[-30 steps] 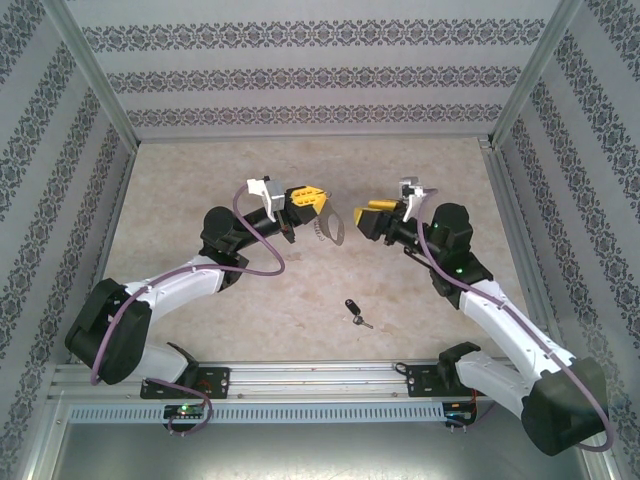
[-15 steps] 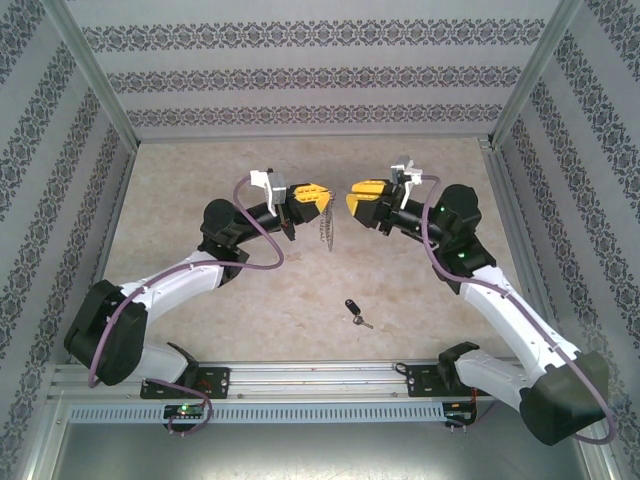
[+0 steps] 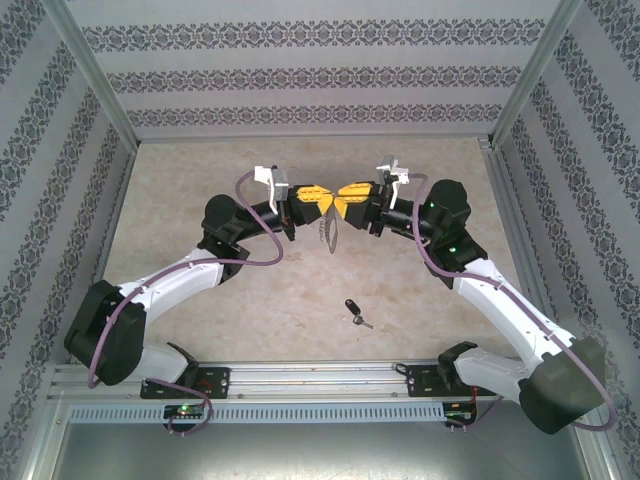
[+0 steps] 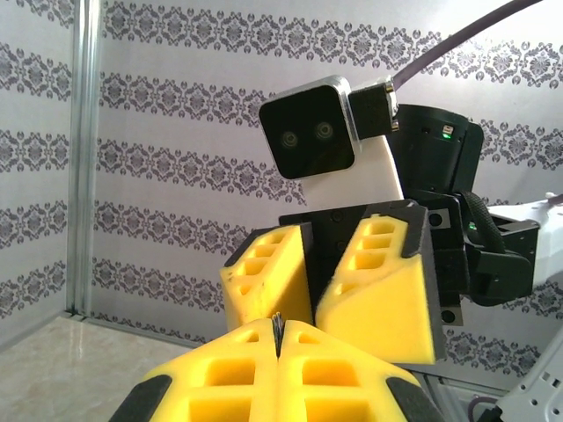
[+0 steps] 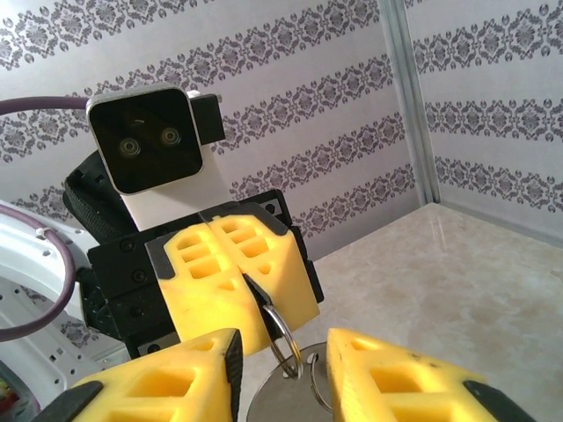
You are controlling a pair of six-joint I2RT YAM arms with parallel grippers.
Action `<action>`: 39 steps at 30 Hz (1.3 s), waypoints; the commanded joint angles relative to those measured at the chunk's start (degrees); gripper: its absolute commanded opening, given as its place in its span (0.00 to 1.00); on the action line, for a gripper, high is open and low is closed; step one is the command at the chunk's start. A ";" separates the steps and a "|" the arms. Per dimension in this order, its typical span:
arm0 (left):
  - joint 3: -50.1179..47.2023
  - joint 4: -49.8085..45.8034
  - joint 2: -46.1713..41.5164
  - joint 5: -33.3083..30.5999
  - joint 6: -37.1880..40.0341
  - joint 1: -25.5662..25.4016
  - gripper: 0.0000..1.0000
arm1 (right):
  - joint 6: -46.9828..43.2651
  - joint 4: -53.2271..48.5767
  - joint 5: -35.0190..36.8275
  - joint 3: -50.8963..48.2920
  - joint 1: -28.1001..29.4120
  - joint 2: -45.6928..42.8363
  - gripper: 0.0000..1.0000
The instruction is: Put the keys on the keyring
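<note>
Keyring (image 3: pixel 330 232) hangs in the air above the middle of the table (image 3: pixel 200 180), pinched tight at its top by the left gripper (image 3: pixel 325 200). The right gripper (image 3: pixel 348 200) faces it above the table too, its yellow fingers (image 5: pixel 387 387) a little apart with the keyring's small rings between them. The small black key (image 3: pixel 354 311) lies flat on the table, near the front edge.

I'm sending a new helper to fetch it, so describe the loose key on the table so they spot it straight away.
Look at the beige table, near its front edge, just ahead of the metal rail between the two arm bases. The key lies there alone: chunky black head, short silver blade, unlike the grey keyring held aloft by the left gripper.
</note>
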 commanded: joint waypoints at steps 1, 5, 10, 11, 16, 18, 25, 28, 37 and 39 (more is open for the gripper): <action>2.30 0.63 -0.15 1.70 -1.14 -0.62 0.00 | -1.01 2.12 -1.73 2.20 0.83 0.70 0.28; 2.18 1.04 -0.06 1.77 -1.60 -0.64 0.00 | -1.05 2.17 -1.97 2.31 1.10 0.88 0.19; 2.28 1.63 0.05 1.73 -2.11 -0.60 0.00 | -0.84 2.26 -3.63 2.43 1.09 1.08 0.06; 2.30 1.80 0.05 1.80 -2.27 -0.64 0.00 | -0.77 2.27 -3.98 2.51 1.13 1.05 0.02; 2.28 2.50 0.14 1.72 -3.16 -0.73 0.00 | -0.84 2.22 -4.50 2.31 1.20 1.10 0.00; 2.27 2.70 0.05 1.63 -3.58 -0.68 0.00 | -1.08 2.22 -4.11 1.99 1.20 0.75 0.00; 0.32 -0.49 -4.26 -6.25 -4.52 -0.70 0.32 | 3.28 8.80 -2.39 -1.18 -1.92 -0.53 0.00; 0.86 -8.30 -7.72 -11.01 -5.45 -0.68 0.44 | 7.44 14.49 -2.87 -2.71 -3.52 -0.87 0.00; 2.42 -11.95 -8.18 -8.25 -10.44 -0.71 0.45 | 18.02 30.28 -0.69 -3.54 -3.72 1.78 0.00; 2.55 -10.69 -7.16 -7.14 -12.10 -0.75 0.44 | 21.11 34.44 0.38 -3.43 -3.60 2.82 0.00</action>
